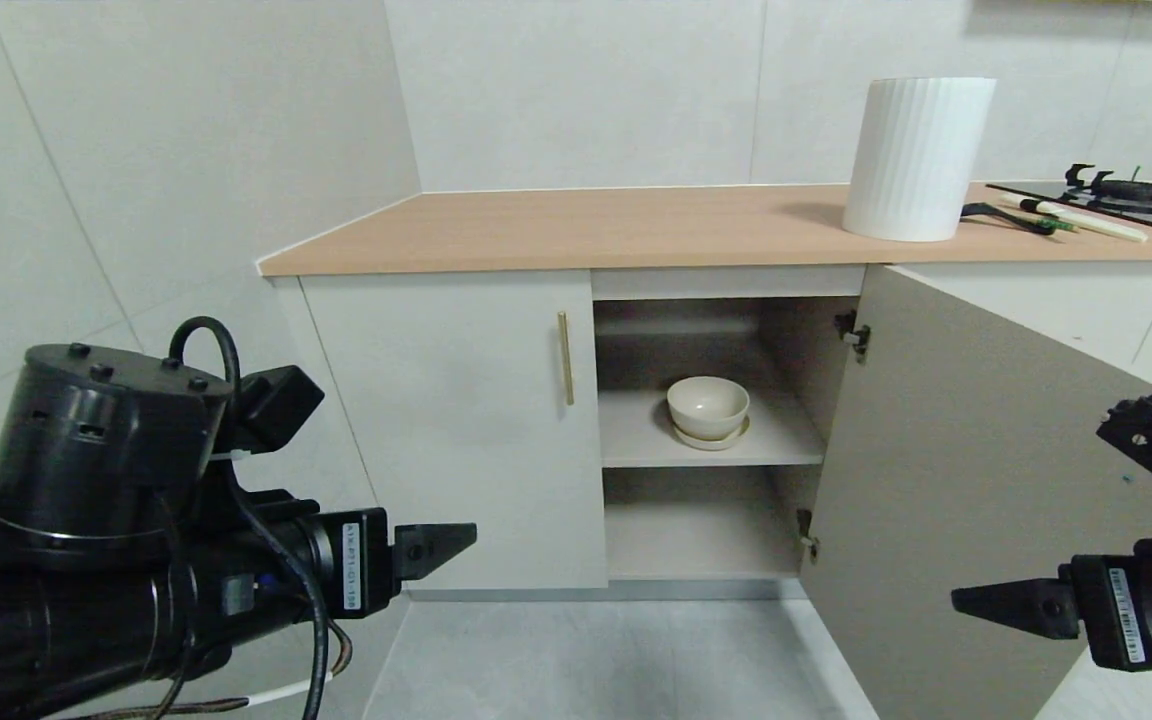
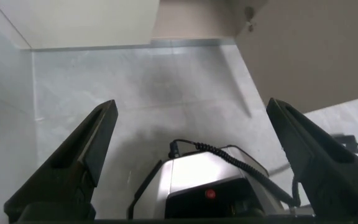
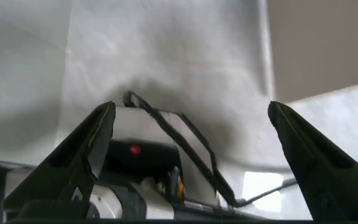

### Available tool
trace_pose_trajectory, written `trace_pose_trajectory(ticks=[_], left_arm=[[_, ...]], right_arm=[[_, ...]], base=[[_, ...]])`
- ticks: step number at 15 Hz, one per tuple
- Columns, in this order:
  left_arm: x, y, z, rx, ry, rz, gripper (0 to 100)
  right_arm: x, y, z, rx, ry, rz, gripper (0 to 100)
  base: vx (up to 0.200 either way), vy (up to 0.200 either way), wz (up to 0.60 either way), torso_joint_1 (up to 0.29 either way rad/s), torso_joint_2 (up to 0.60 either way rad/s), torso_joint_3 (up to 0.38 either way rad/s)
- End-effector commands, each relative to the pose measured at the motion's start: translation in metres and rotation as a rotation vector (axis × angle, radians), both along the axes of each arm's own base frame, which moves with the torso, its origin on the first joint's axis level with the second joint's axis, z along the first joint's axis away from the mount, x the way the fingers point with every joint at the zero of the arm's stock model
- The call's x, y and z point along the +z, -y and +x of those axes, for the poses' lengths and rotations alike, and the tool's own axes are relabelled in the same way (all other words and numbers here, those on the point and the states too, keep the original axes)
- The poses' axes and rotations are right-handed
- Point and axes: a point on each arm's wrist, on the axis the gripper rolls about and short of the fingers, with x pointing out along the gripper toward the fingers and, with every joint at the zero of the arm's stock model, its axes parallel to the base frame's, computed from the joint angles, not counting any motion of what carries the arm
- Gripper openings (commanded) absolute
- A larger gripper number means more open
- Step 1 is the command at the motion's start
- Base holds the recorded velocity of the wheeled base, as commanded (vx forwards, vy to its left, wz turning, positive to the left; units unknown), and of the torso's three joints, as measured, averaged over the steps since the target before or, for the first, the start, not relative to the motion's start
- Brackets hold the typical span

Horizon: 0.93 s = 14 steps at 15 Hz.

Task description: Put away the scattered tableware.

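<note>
Risk: the open cabinet door (image 1: 946, 480) stands close to the right arm, and a careless swing could strike it. A clumsy reach into the cabinet could also push the stacked bowl (image 1: 707, 405) off its plate (image 1: 711, 438).
Cabinet: the bowl sits on the small plate on the upper shelf (image 1: 786, 440).
Counter (image 1: 586, 225): a tall white ribbed container (image 1: 918, 158), its contents hidden. Long utensils (image 1: 1076, 218) lie just beside it.
Left gripper (image 2: 191, 118): low before the closed door, fingers spread wide, holding nothing.
Right gripper (image 3: 191, 112): low beside the open door, spread wide, holding nothing.
</note>
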Motion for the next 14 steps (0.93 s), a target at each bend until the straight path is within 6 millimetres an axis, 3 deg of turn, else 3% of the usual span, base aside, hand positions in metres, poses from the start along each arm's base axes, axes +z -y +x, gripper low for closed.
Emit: trace_pose_trajectory(ticks=[1, 5, 14], left_arm=[[0.0, 0.0, 0.0, 0.0, 0.0, 0.0, 100], [0.0, 0.0, 0.0, 0.0, -0.001, 0.001, 100], [-0.001, 0.0, 0.001, 0.0, -0.006, -0.001, 100]], right_arm=[[0.007, 0.004, -0.006, 0.0, -0.016, -0.011, 100], [0.011, 0.009, -0.006, -0.061, -0.04, -0.074, 100], [0.018, 0.083, 0.013, -0.373, -0.041, -0.283, 100]], base=[[0.0, -0.2, 0.0, 0.002, 0.0, 0.012], [0.0, -0.2, 0.0, 0.002, 0.0, 0.004], [0.0, 0.0, 0.0, 0.0, 0.0, 0.0]])
